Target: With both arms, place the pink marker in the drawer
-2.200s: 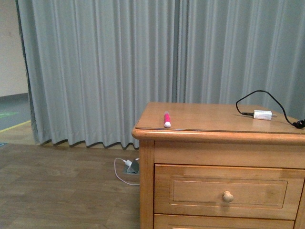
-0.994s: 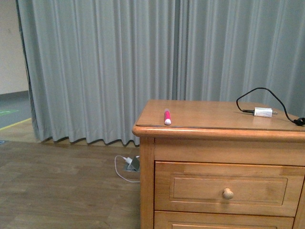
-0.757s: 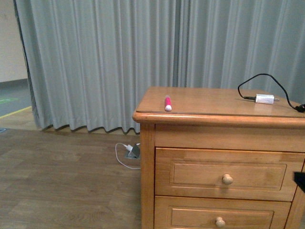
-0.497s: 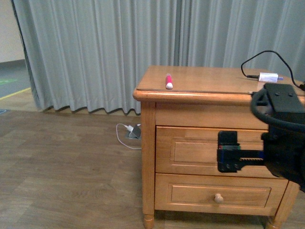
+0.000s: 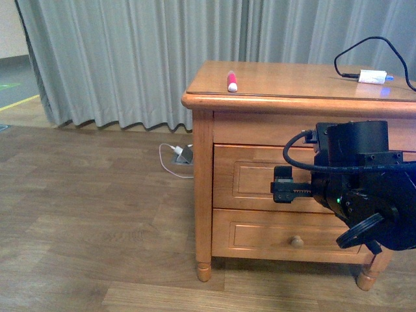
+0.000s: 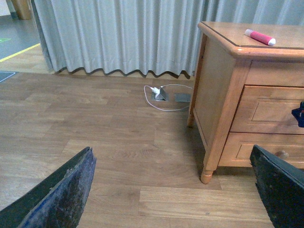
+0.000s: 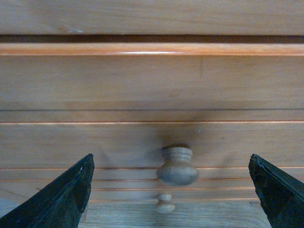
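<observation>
Operator: Position of marker (image 5: 231, 80)?

Tech: On top of the nightstand (image 5: 292, 73), at its near left corner, above the drawer (image 5: 244, 177). The long axis runs near to far, white end near. Nothing touches it.

Operator: State of drawer?

Tech: Closed, front flush with the frame. It has to be pulled out before the marker can go in.

Operator: State of right gripper (image 7: 170, 159)?

Tech: Fingers are spread wide and hold nothing. The gripper faces the drawer front squarely. In the right wrist view the knob (image 7: 177, 166) sits between the two fingers, close to the midline and untouched. The lower knob (image 7: 165, 203) shows beneath it, off the approach line.

Operator: Which relation governs the next move?

Tech: The knob lies straight ahead of the right gripper, on its far side. Judgement: a straight advance should put one finger on each side of the knob. Closing and pulling toward the near side would follow.

Operator: State of left gripper (image 6: 172, 149)?

Tech: Wide open and empty. It is low and out to the left of the nightstand, well apart from the marker, which lies higher and to its right.

Operator: Which arm suits the marker?

Tech: The left, as a judgement. The marker lies at the left edge, and the right gripper is at the drawer front. Given the near-far axis, the fingers should close across it from left and right.
</observation>
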You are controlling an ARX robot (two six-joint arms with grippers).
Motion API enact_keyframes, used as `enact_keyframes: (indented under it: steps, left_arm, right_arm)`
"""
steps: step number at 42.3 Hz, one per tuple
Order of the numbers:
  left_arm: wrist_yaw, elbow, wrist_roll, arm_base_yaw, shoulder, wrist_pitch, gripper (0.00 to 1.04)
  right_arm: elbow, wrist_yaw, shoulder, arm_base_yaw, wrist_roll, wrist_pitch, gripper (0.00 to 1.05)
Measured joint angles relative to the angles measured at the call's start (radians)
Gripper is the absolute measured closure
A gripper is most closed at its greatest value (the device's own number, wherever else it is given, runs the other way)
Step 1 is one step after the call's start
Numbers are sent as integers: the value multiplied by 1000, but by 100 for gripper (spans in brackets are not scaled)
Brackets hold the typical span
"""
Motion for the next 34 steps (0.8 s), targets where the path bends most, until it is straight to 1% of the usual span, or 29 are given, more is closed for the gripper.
enact_keyframes:
  steps: [7,21,26,27,34]
  left_arm:
    - [0,0,0,0,0,0,6]
    - [0,0,0,0,0,0,6]
    - [0,0,0,0,0,0,6]
    - [0,0,0,0,0,0,6]
    - [0,0,0,0,0,0,6]
  right_arm:
    - [43,-6,37,-21,-1,-11,8]
    - [67,-19,71,-24,-12,-10,8]
    - [68,-22,71,-23,-15,-9,25]
    - [68,-22,71,-23,-16,-9,27]
    - [69,-22,71,-24,-15,-16,53]
